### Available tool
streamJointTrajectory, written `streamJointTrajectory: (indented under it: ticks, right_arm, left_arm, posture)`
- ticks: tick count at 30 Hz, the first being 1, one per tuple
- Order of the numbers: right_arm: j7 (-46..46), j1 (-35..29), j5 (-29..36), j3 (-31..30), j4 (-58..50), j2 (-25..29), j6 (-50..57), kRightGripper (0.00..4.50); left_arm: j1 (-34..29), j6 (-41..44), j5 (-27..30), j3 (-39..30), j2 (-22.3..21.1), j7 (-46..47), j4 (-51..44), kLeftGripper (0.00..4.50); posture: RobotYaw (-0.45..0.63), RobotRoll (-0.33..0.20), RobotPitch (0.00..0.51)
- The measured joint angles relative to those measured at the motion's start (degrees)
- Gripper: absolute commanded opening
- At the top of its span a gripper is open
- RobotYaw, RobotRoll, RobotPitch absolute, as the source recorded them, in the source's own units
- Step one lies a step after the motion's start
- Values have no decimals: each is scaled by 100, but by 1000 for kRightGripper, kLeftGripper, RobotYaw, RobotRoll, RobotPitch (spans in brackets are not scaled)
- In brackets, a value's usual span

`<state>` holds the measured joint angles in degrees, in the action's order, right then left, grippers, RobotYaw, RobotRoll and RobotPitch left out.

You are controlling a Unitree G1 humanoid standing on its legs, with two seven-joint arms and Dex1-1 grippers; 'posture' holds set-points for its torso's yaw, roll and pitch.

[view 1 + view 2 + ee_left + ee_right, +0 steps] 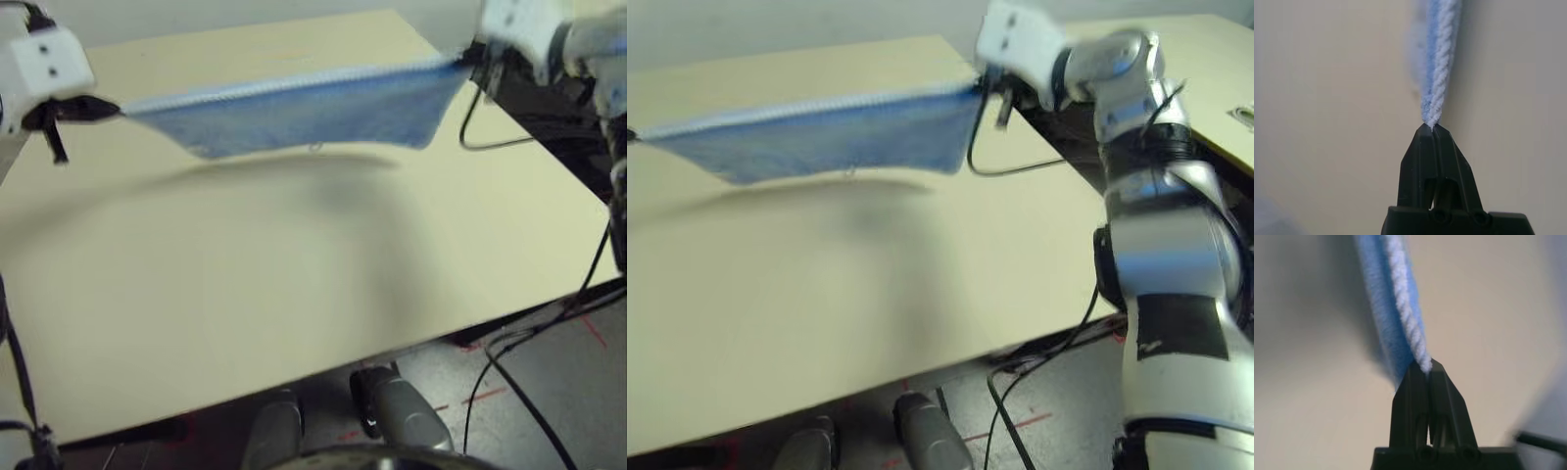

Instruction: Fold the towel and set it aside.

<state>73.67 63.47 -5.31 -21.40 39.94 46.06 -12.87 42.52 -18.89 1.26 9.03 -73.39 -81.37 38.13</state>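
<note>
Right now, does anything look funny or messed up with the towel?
Nothing stands out. The towel hangs stretched above the table, with the left gripper and right gripper shut on its top corners. It sags a little, and nothing looks torn or spilled.

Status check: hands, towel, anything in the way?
Left hand and right hand shut on towel corners. Towel stretched above table. Nothing in the way.

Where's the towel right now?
In the left eye view the towel hangs stretched above the far part of the table, its top corners pinched by the left claw and the right claw.
</note>
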Motion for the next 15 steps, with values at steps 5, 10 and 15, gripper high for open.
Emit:
streamJointTrajectory:
  ticks: [5,10,15]
  right_arm:
    - [592,-1396,72,10,-1884,668,314,0]
    - [868,-2339,15,40,-3008,1189,393,0]
    - [888,-2889,-123,44,-3494,1320,509,0]
  left_arm:
    - [-2536,1065,930,-848,-496,-329,-2162,45]
    - [-4350,1839,1191,-1887,-653,-297,-3847,45]
    - [-5298,2247,1112,-2536,-515,-155,-4876,45]
  posture:
    - [-81,0,94]
    - [-71,0,100]
    - [-68,0,103]
